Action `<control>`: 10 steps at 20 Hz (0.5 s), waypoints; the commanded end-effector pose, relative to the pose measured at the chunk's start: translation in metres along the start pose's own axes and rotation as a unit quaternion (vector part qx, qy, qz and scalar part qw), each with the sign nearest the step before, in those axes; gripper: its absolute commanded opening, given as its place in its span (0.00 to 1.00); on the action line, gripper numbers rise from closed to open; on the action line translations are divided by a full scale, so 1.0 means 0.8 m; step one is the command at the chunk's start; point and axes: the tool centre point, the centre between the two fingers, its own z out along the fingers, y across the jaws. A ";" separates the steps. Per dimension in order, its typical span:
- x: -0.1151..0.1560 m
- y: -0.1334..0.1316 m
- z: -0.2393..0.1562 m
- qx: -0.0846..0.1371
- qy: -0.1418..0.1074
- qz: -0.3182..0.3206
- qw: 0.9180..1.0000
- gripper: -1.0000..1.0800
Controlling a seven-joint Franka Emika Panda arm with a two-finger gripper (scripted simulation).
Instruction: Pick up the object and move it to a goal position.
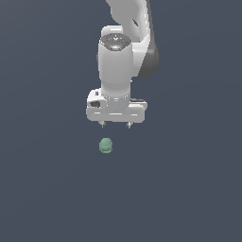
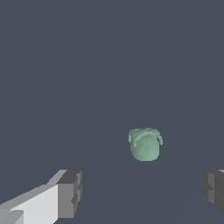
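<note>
Pale green object [image 1: 106, 145] below spread pincer [image 1: 115, 125], apart, untouched

Pale green lumpy object [image 2: 145, 144] beyond the wide-spread fingers [image 2: 70, 194] of the hand [image 2: 142, 192], untouched.
</note>
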 end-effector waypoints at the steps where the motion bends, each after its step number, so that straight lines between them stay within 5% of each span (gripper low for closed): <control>1: 0.000 0.002 0.006 0.000 -0.002 -0.001 1.000 0.96; 10: -0.006 0.031 0.073 0.004 -0.019 -0.019 1.000 0.96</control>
